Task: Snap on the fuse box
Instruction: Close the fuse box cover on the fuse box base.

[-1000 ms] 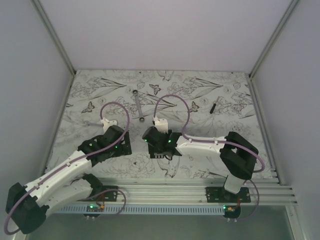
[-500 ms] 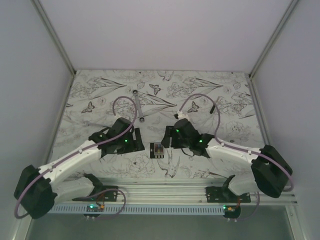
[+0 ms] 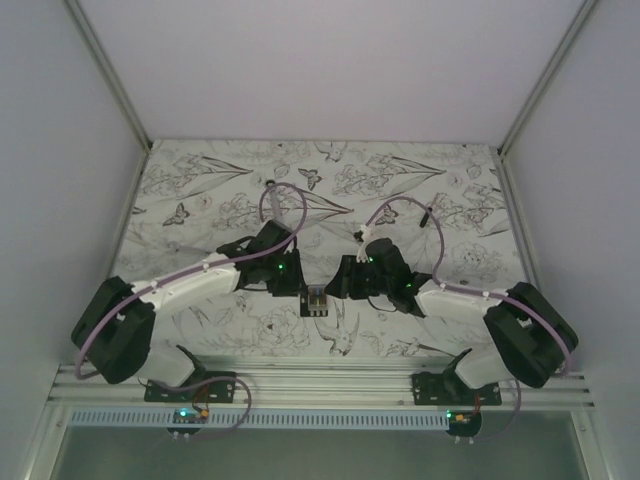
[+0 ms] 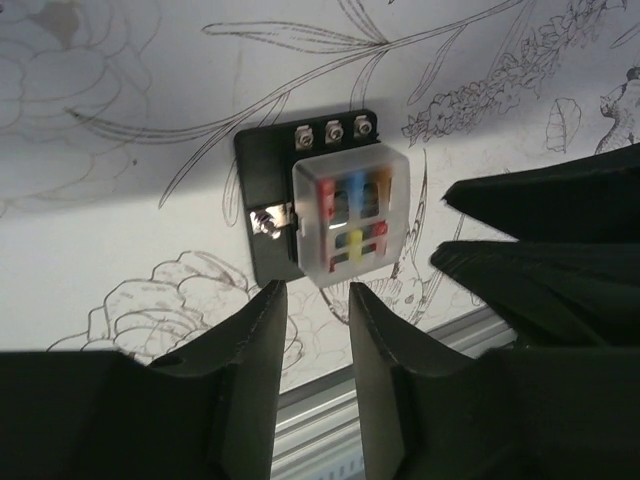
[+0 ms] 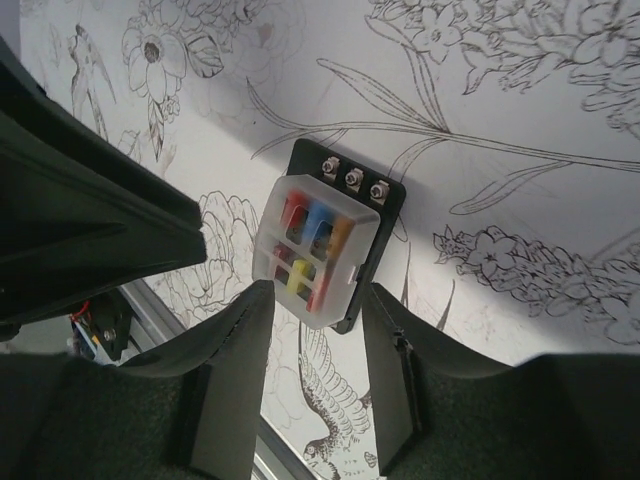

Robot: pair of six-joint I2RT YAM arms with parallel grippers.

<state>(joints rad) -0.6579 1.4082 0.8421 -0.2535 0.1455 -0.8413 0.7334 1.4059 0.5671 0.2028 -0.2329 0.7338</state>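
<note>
The small black rectangular plastic fuse box point(image 4: 262, 180), red, blue and yellow fuses point(image 5: 318, 226) under its frosted cover point(image 4: 350, 215), lies flat on the white flower-printed table point(image 4: 120, 220) between my grippers. My left gripper point(image 4: 315, 290) stands narrowly open just short of it, empty. My right gripper point(image 5: 315, 290), half open, straddles its near end; whether it touches, I cannot tell.

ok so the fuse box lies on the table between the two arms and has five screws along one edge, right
Not five: the fuse box has three screws along that edge, as the left wrist view shows. The rest holds.
</note>
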